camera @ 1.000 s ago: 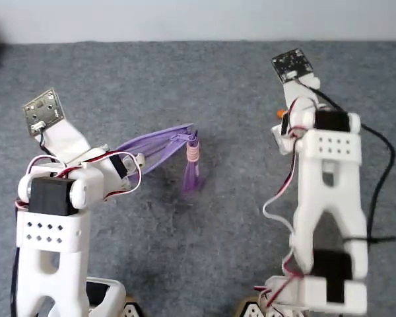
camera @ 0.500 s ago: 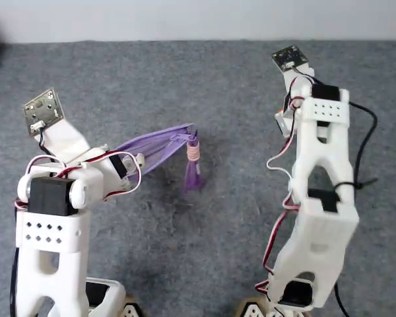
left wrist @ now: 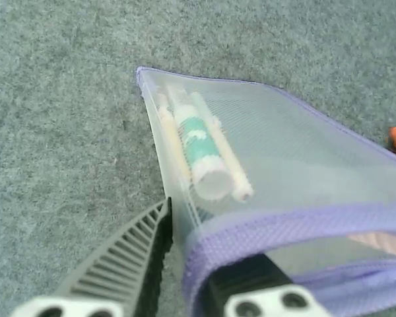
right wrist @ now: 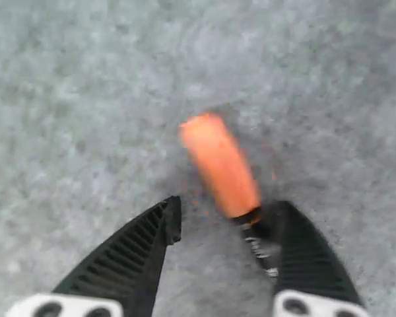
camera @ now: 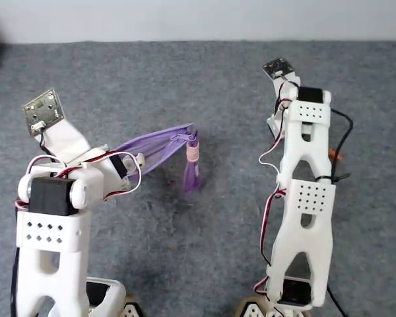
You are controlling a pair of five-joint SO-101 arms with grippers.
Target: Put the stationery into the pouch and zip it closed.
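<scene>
**Desk:** What has shifted on the counter?

**Photographer:** The right arm has stretched out flat and swung slightly toward the middle. The left arm and the pouch have held their places.

**Desk:** The grippers?

**Photographer:** The right gripper stands wide over the orange pen, which lies on the grey surface with its dark end just beside one finger. The left gripper is clamped on the pouch's purple zip edge. A green-and-white tube and pale sticks lie inside.

**Desk:** Room to move?

**Photographer:** Grey counter stretches from the hanging zip tassel to the right arm, and back to the edge at the pale wall.
</scene>
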